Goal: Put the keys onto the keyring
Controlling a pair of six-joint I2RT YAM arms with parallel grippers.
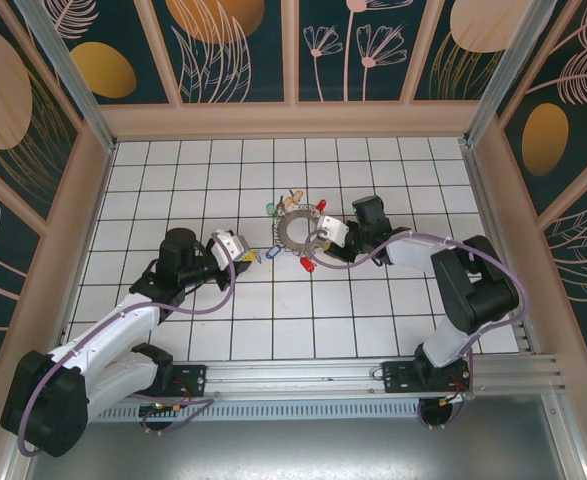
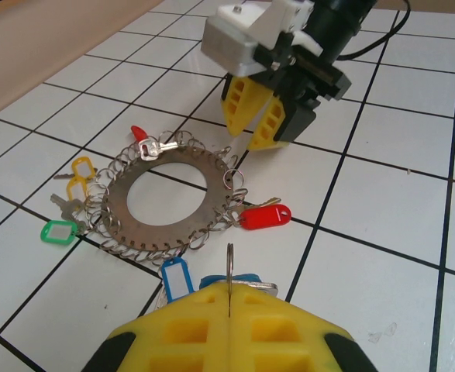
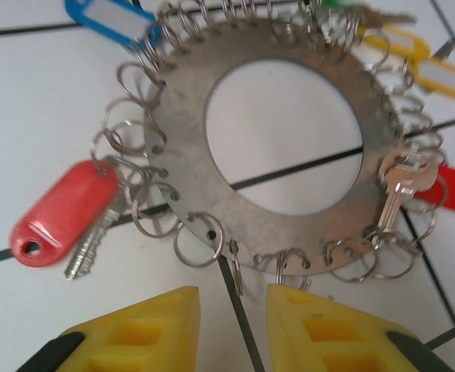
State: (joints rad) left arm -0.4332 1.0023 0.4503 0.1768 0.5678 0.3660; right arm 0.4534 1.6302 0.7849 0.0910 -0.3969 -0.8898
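Keyring (image 3: 182, 143) upper centre of right wrist frame, flat on tiles (image 3: 49, 101). Right gripper (image 3: 232, 298) at bottom edge, fingers parted, gap just below keyring rim, one rim loop (image 3: 235, 267) reaching into it. Left gripper (image 2: 229, 298) clenched on thin loop (image 2: 229, 267), upright in finger seam; blue key (image 2: 177, 277) just left, keyring above.

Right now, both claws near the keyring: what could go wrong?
1. The left claw pinches a thin metal piece edge-on at its tips; it could twist or slip out.
2. The right claw stands slightly open at the rim of the keyring among crowded split rings; closing may catch the wrong one.
3. The keyring lies loose on the tiles, so a nudge could slide it.
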